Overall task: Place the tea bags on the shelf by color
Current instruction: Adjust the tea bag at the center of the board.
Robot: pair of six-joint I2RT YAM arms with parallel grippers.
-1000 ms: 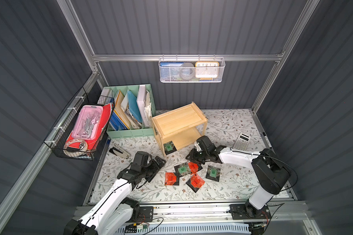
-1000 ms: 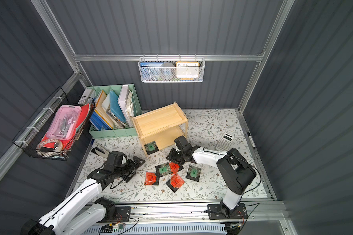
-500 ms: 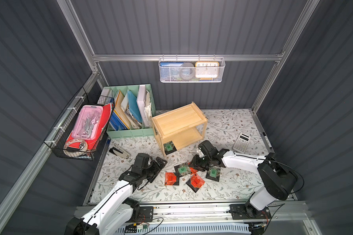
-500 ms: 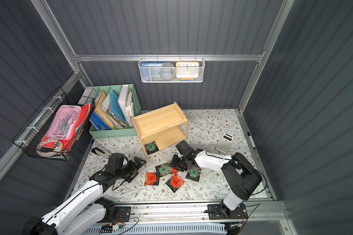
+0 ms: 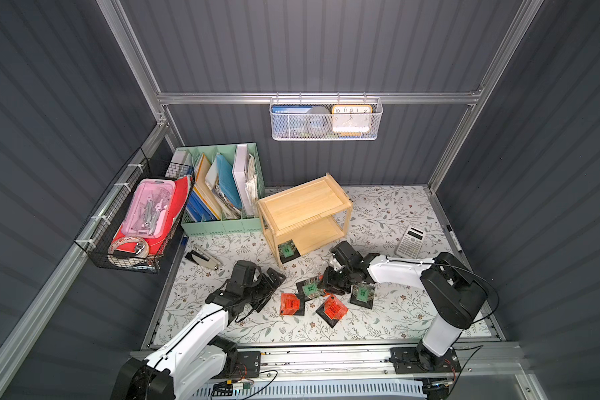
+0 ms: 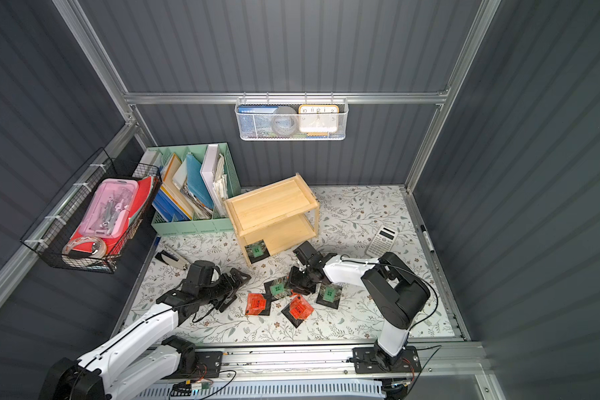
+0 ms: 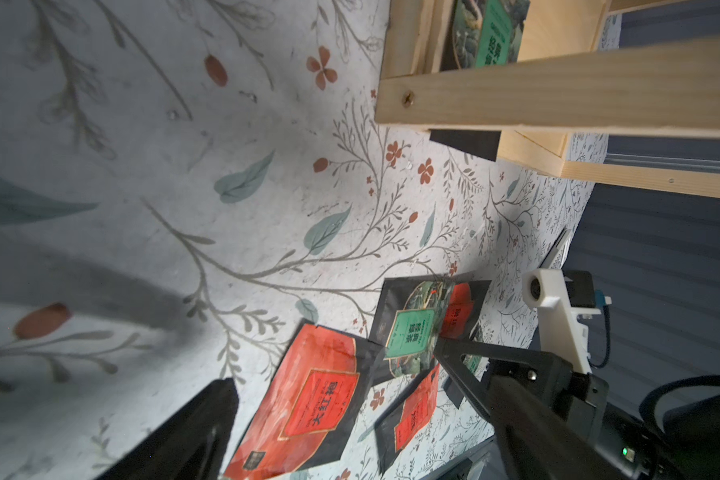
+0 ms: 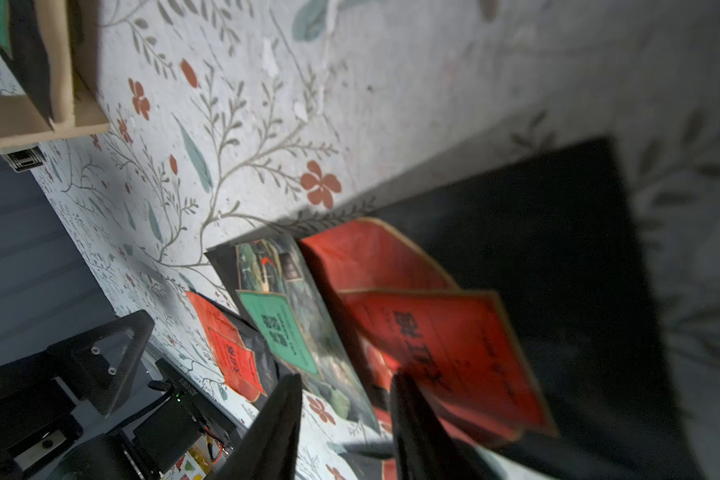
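At 6 o'clock of the shelf (image 5: 302,204): five tea bags (image 5: 290,304) loose on the mat (image 5: 395,311); sixth, a green packet (image 5: 286,250), on the lower board at its 7 o'clock corner.
Judged light, flat, floppy and slick-wrapped; likely to skid if pressed flat, so best pinched by a raised edge or corner. Over the overlapped pair at the cluster's 12 o'clock, right gripper (image 8: 346,424): jaws partway apart, mat showing between, one finger (image 8: 416,436) against the orange-red packet (image 8: 433,332), nothing seen clamped. At 9 o'clock of the cluster, left gripper (image 5: 267,288): spread wide, empty, clear of the packets.
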